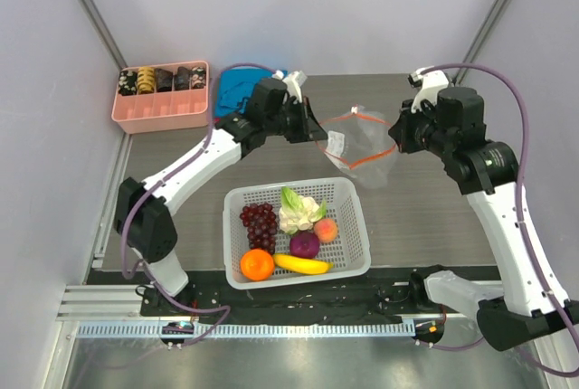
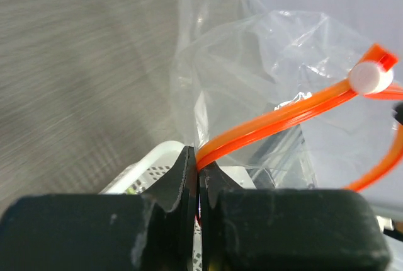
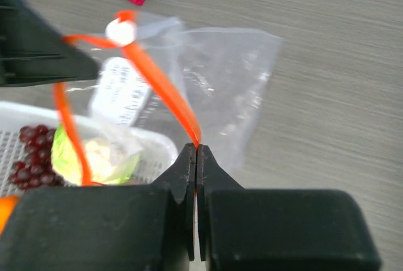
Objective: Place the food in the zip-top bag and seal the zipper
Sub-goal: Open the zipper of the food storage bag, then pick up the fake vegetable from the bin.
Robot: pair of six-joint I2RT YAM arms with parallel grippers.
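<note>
The clear zip-top bag (image 1: 360, 147) hangs in the air above the table, held between both grippers, its mouth open. My left gripper (image 1: 318, 134) is shut on the orange-red zipper (image 2: 277, 120) at the bag's left end. My right gripper (image 1: 395, 147) is shut on the zipper (image 3: 165, 91) at the right end. A white slider (image 2: 371, 77) sits on the strip. The food lies in the white mesh basket (image 1: 348, 199): purple grapes (image 1: 260, 222), cauliflower (image 1: 299, 209), peach (image 1: 325, 229), purple onion (image 1: 305, 245), orange (image 1: 257, 264) and banana (image 1: 302, 264).
A pink tray (image 1: 163, 110) with dark items stands at the back left. A blue cloth (image 1: 237, 87) lies beside it, behind the left arm. The basket sits near the front edge between the arm bases.
</note>
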